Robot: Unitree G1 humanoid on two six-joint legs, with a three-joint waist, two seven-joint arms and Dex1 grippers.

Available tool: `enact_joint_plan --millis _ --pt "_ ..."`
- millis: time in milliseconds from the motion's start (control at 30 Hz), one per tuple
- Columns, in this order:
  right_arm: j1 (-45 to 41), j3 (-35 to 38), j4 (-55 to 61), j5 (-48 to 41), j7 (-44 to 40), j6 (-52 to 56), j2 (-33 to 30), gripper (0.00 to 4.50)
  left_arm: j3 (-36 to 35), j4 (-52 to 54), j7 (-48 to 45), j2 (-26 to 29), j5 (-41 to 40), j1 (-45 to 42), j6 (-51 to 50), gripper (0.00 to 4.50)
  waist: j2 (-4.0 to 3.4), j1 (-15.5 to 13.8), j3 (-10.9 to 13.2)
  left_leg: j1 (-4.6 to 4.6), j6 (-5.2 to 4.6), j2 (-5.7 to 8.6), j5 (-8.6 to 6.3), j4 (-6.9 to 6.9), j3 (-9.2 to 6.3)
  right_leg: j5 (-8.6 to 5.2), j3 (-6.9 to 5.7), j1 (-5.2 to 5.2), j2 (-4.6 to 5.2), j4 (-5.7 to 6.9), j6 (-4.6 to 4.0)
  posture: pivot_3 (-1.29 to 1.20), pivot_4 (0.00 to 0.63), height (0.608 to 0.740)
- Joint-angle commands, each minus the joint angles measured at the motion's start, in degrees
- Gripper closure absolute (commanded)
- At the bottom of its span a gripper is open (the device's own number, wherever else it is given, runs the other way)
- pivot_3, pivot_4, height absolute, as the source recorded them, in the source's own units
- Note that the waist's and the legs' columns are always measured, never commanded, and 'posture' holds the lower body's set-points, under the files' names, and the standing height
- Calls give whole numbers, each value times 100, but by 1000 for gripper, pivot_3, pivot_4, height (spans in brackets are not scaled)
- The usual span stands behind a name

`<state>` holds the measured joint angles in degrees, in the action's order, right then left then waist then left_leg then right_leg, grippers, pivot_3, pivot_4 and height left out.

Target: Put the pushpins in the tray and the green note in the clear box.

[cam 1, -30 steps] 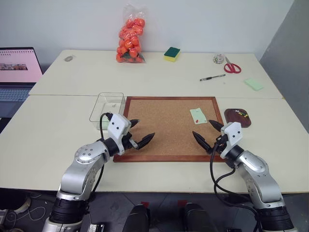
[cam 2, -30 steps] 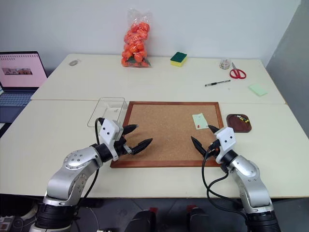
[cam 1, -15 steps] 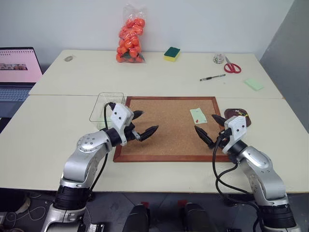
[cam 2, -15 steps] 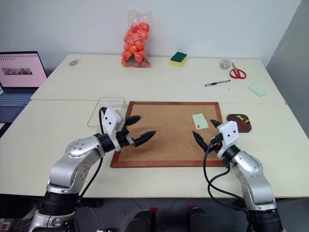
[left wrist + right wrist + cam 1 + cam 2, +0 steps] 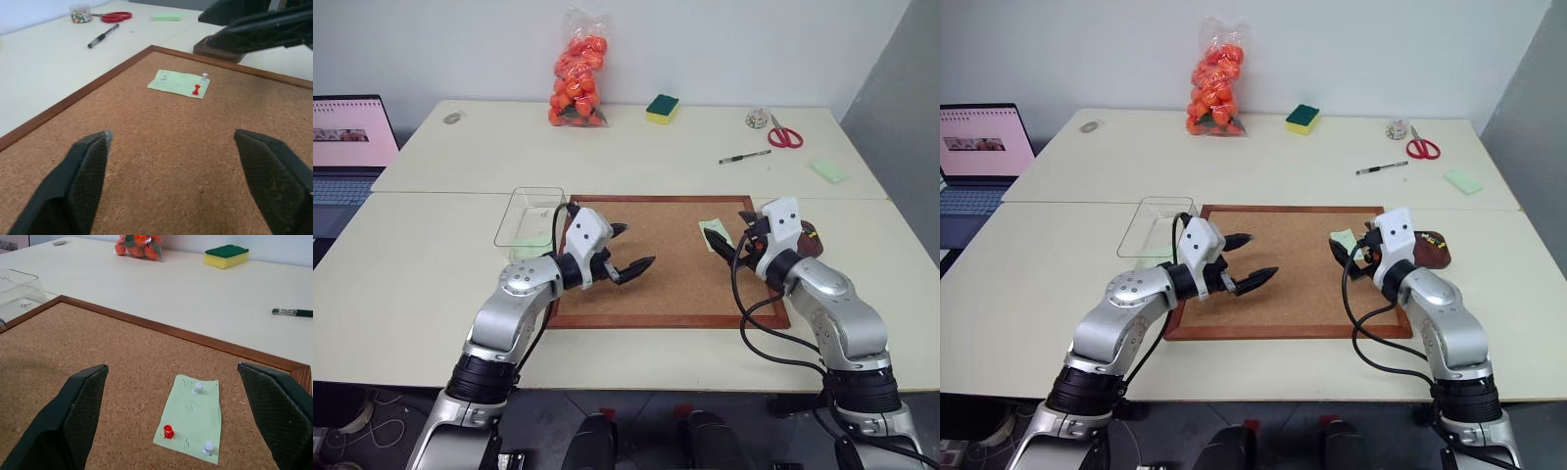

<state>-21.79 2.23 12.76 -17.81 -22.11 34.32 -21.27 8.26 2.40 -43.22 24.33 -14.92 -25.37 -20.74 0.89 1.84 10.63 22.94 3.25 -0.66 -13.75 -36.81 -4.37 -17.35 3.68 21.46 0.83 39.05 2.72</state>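
The green note (image 5: 190,418) lies on the cork board (image 5: 656,284) near its far right corner, held there by three pushpins: one red (image 5: 168,432) and two white (image 5: 197,388). My right gripper (image 5: 729,235) hovers open just in front of the note, its fingers partly covering it in the head views. My left gripper (image 5: 636,247) is open over the board's left half and points across at the note (image 5: 179,83). The dark brown tray (image 5: 1433,250) sits right of the board, behind my right wrist. The clear box (image 5: 530,217) stands at the board's left edge.
At the back of the table are a bag of orange fruit (image 5: 578,73), a green-and-yellow sponge (image 5: 661,108), a pen (image 5: 744,157), red scissors (image 5: 783,135), a small jar (image 5: 756,118) and a pale-green pad (image 5: 827,170). A laptop (image 5: 347,147) sits far left.
Both arms reached forward from the board's near edge. The right gripper rose and closed in on the note; the left gripper moved right, toward the board's middle.
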Motion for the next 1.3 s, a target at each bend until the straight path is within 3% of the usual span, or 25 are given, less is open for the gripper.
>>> enact_joint_plan --millis 33,600,967,1300 --pt "-48 212 230 -142 -57 33 -70 0 92 -342 84 -132 270 -325 310 1122 0 1 0 0 0 0 0 0 0 0 0 0 0 0 0 0 150 740" --pt "169 85 444 -32 -272 -201 -157 0 322 -1481 -95 -428 781 -782 675 4374 0 6 0 2 0 2 0 -1 0 0 0 3 0 1 0 0 150 740" --pt "-132 70 214 -67 -16 344 69 0 447 -1789 -142 -542 953 -700 496 4439 0 10 0 2 0 2 0 -1 1 0 1 3 0 1 0 0 150 740" --pt "-1050 -36 -1207 -14 -183 468 201 0 495 -1620 -150 -605 994 -514 387 4439 0 5 0 0 0 3 0 -1 1 0 0 1 1 1 0 0 150 740"
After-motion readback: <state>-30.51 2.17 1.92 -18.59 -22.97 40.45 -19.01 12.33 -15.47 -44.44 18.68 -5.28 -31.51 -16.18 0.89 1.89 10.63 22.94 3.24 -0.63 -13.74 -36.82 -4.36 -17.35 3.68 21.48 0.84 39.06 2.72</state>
